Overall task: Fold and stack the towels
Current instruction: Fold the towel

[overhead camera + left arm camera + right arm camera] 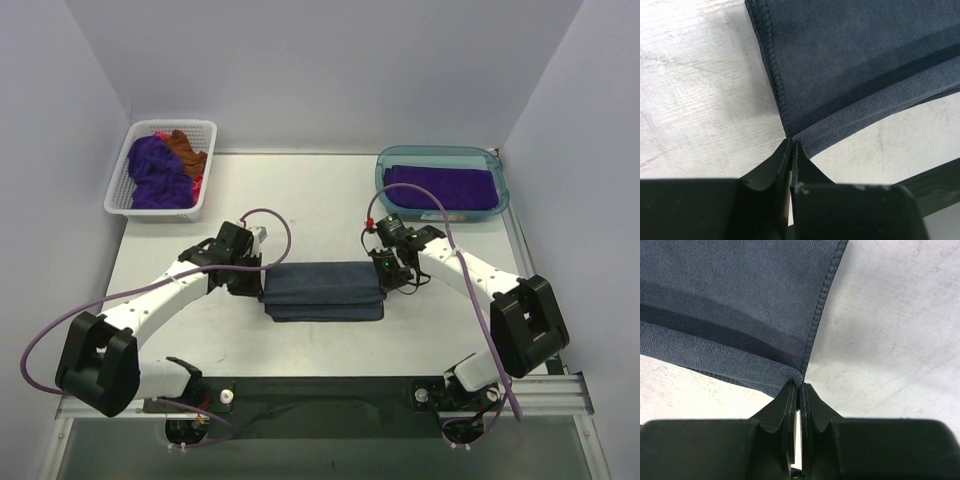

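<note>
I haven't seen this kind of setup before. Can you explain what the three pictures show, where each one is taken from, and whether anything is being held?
These are two white robot arms, the left arm and the right arm, bolted at the near edge of a table. The wide picture comes from a fixed camera above and behind them. The two close-ups come from cameras on the wrists, each looking past its own black fingers.

A folded blue-grey towel lies mid-table. The left gripper is shut on a corner at its left end, and the right gripper is shut on a corner at its right end.

At the back left, a white basket holds crumpled towels. At the back right, a teal tub holds a folded purple towel.
</note>
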Tool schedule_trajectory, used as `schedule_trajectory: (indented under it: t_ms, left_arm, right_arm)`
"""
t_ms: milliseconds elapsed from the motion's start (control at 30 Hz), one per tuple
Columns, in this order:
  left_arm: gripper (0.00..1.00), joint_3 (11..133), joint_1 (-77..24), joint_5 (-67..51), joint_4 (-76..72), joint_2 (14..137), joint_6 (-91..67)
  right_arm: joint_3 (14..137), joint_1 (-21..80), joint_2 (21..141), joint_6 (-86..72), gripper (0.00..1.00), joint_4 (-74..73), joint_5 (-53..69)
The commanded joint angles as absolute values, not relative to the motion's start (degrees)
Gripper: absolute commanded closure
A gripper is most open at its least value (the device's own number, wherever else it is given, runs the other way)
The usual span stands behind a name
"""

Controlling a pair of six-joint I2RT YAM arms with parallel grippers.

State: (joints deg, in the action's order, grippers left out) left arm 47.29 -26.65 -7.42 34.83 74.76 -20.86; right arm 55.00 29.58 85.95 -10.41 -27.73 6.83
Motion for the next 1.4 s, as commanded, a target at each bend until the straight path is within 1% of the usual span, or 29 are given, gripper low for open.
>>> schedule_trajectory:
  t_ms: [0, 267, 400, 433, 500, 533, 567, 600, 633, 667, 700, 733, 800, 867, 967, 1000, 1033, 1100, 1133, 1200, 1233, 1267, 1367]
  left_arm:
    - [0.99, 48.4, -27.6, -8.4, 36.7, 72.8, -22.5]
    - [0.97, 45.1, -31.7, -8.4, 34.9, 74.0, -25.8]
    - [0.89, 43.8, -33.9, -7.2, 34.3, 75.0, -27.3]
    - [0.82, 43.4, -34.0, -7.0, 34.3, 74.7, -27.6]
    - [0.75, 42.8, -34.1, -6.5, 34.5, 73.7, -28.3]
    - [0.63, 42.7, -34.3, -6.2, 34.9, 72.1, -28.5]
    - [0.57, 42.7, -34.3, -6.1, 35.2, 71.0, -28.8]
    - [0.51, 42.8, -34.3, -5.9, 36.0, 69.8, -28.9]
    - [0.43, 42.9, -34.3, -5.7, 36.4, 66.8, -29.1]
    - [0.32, 43.2, -34.4, -5.7, 36.7, 65.1, -29.5]
    - [0.28, 43.8, -34.5, -5.7, 37.4, 63.6, -29.7]
    - [0.27, 44.2, -34.5, -5.8, 37.7, 60.9, -30.0]
    - [0.26, 46.0, -34.6, -6.2, 38.0, 59.1, -31.3]
    - [0.26, 47.0, -34.9, -6.3, 37.6, 58.5, -32.8]
    - [0.34, 49.7, -35.9, -6.1, 35.1, 61.4, -34.3]
    - [0.38, 50.3, -36.1, -6.2, 33.9, 62.6, -34.7]
    - [0.42, 51.6, -36.9, -6.3, 33.3, 65.2, -35.0]
    - [0.48, 52.2, -37.8, -6.2, 32.1, 67.8, -36.0]
    - [0.54, 52.3, -38.5, -6.4, 31.7, 70.1, -36.3]
    - [0.58, 51.2, -40.5, -6.5, 31.0, 72.3, -36.7]
    - [0.62, 50.5, -41.0, -6.7, 30.9, 74.3, -37.1]
    - [0.62, 48.5, -42.1, -7.6, 30.7, 75.2, -37.7]
    - [0.68, 44.0, -43.4, -7.9, 30.0, 77.3, -39.3]
  right_arm:
    - [56.3, 29.2, 84.2, -10.1, 1.00, -32.0, 4.5]
    - [55.5, 29.1, 87.1, -11.6, 1.00, -31.9, 3.3]
    - [55.6, 29.1, 88.9, -12.3, 0.99, -31.9, 2.7]
    - [55.4, 29.1, 88.9, -12.4, 0.96, -31.9, 3.2]
    - [54.9, 29.1, 88.1, -12.5, 0.90, -31.9, 3.6]
    - [54.5, 29.2, 87.4, -12.5, 0.84, -32.1, 4.1]
    - [54.2, 29.2, 86.6, -12.6, 0.78, -32.4, 5.6]
    - [54.0, 29.3, 84.3, -12.7, 0.74, -32.6, 6.7]
    - [53.4, 29.4, 82.8, -13.4, 0.65, -33.0, 7.6]
    - [53.2, 29.4, 81.1, -13.7, 0.61, -33.3, 9.5]
    - [52.9, 29.4, 77.8, -14.2, 0.57, -33.5, 10.1]
    - [52.8, 29.4, 76.2, -15.0, 0.51, -33.6, 10.7]
    - [53.1, 29.4, 72.5, -16.1, 0.51, -33.6, 12.6]
    - [54.6, 29.5, 71.5, -18.1, 0.51, -33.1, 14.0]
    - [55.5, 29.8, 72.2, -22.0, 0.53, -29.8, 15.4]
    - [55.6, 29.7, 73.3, -23.5, 0.55, -28.8, 15.8]
    - [55.6, 29.7, 73.9, -24.4, 0.60, -26.7, 17.3]
    - [54.0, 29.8, 75.7, -27.5, 0.63, -24.5, 18.6]
    - [52.8, 29.9, 76.1, -28.3, 0.65, -22.2, 19.7]
    - [50.4, 29.8, 76.7, -30.4, 0.65, -20.1, 20.0]
    - [47.0, 29.7, 76.9, -31.2, 0.66, -18.1, 20.2]
    - [45.4, 29.4, 76.9, -31.7, 0.66, -17.1, 21.1]
    - [38.6, 28.6, 76.8, -33.9, 0.67, -13.9, 22.1]
